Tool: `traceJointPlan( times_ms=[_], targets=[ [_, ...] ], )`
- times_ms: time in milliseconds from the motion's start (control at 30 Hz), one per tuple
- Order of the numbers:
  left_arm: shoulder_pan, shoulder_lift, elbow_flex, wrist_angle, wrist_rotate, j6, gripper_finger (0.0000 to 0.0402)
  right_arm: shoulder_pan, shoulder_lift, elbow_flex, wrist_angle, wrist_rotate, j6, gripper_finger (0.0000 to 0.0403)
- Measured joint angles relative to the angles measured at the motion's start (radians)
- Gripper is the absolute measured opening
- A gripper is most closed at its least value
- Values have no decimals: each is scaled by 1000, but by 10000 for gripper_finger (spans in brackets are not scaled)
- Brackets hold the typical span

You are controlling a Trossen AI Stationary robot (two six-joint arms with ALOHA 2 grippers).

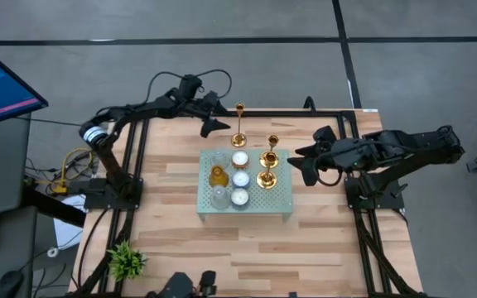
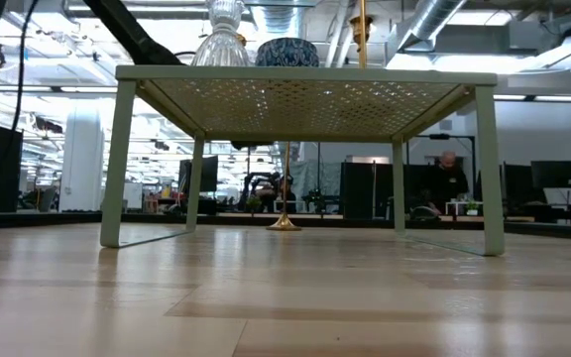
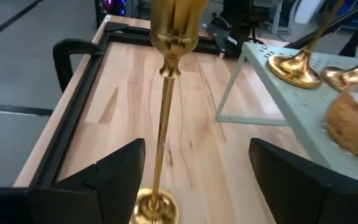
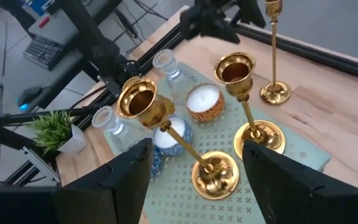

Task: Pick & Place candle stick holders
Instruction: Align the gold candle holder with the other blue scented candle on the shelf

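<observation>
Three gold candle stick holders show. One (image 1: 239, 132) stands on its round base on the bare wood at the far side of a pale green perforated stand (image 1: 276, 199). Two (image 1: 271, 156) (image 1: 266, 177) stand on their bases on the stand's right part. My left gripper (image 1: 219, 116) is open just left of the lone holder; in the left wrist view (image 3: 197, 177) the holder's stem (image 3: 162, 124) rises in line with the gap, touching neither finger. My right gripper (image 1: 302, 164) is open just right of the stand; its wrist view (image 4: 194, 180) faces the two holders (image 4: 213, 174) (image 4: 260, 137).
On the stand are clear and amber glass cups (image 1: 219, 175) and round white tealight candles (image 1: 239, 178). A small green plant (image 1: 127, 261) stands at the table's near left corner. A black frame rims the table (image 1: 139, 141). Bare wood lies near the front edge (image 1: 247, 257).
</observation>
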Motion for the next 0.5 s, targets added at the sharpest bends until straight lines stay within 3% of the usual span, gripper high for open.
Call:
traceJointPlan(
  times_ms=[500],
  targets=[
    [-65,107,1,279,-23,-130,289,1,0,0,6,17,10,240]
  ],
)
